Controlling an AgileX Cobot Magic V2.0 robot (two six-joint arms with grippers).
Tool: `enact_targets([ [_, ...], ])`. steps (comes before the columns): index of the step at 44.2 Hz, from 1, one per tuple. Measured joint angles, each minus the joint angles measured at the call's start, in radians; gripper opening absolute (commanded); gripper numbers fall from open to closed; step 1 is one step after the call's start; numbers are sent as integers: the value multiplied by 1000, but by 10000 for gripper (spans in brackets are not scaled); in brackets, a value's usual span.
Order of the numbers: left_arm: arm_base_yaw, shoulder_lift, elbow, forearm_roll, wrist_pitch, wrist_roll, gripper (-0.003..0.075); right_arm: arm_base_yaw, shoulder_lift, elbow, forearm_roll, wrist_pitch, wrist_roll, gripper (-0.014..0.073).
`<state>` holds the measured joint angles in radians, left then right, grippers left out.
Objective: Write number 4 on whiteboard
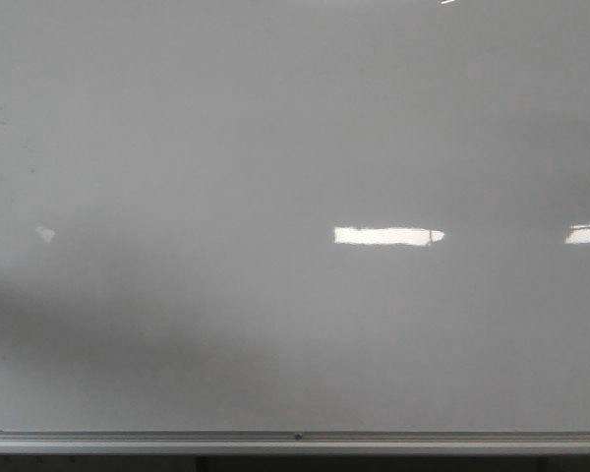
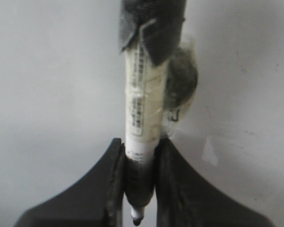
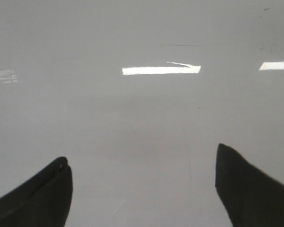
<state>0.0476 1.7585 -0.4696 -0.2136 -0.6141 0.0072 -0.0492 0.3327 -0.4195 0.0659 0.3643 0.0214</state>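
Observation:
The whiteboard (image 1: 275,147) is a glossy pale grey board that fills the front view, with a silver rail (image 1: 295,440) along its bottom edge. No number 4 shows on it; the board is bare of marker lines. Neither gripper appears in the front view. In the left wrist view my left gripper (image 2: 139,151) is shut on a white marker (image 2: 142,118) with a black cap end wrapped in tape; its dark tip (image 2: 136,218) shows between the fingers, with the board (image 2: 47,94) behind. In the right wrist view my right gripper (image 3: 142,163) is open and empty over the board (image 3: 142,123).
Bright rectangular light reflections (image 1: 385,236) lie on the board at middle right and at the right edge (image 1: 588,234). A soft dark shadow crosses the lower left of the board (image 1: 69,315). A dark rounded blob (image 2: 182,78) sits behind the marker.

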Motion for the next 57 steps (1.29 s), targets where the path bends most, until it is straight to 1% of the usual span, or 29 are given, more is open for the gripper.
enact_targets([
  [4,-3,-21,-2,7,47,0,-20,0,0,0,0,5,0,633],
  [8,-14,-59,-10,28,132,0,-20,0,0,0,0,9,0,633],
  [13,-57,-132,-51,89,321,0,-20,0,0,0,0,10,0,633],
  [16,-92,-181,-96,138,470,0,-20,0,0,0,0,10,0,633],
  [22,-184,-245,-211,251,750,15,-18,0,0,0,0,11,0,633],
  [23,-201,-252,-231,262,779,22,-18,0,0,0,0,11,0,633],
  [26,-253,-267,-288,275,915,75,-18,0,0,0,0,11,0,633],
  [30,-323,-277,-359,259,1047,163,-18,0,0,0,0,11,0,633],
  [36,-416,-281,-449,139,1201,361,-18,0,0,0,0,11,0,633],
  [43,-501,-281,-545,-112,1419,714,-18,0,0,0,0,22,0,633],
  [46,-527,-281,-578,-217,1523,840,-19,0,0,0,0,36,0,633],
  [51,-548,-281,-616,-315,1660,956,-20,0,6,0,0,66,0,633],
  [54,-552,-281,-628,-335,1710,983,-20,13,18,-2,0,85,0,633],
  [57,-552,-283,-630,-340,1729,994,-20,35,39,-17,0,116,-4,633],
])
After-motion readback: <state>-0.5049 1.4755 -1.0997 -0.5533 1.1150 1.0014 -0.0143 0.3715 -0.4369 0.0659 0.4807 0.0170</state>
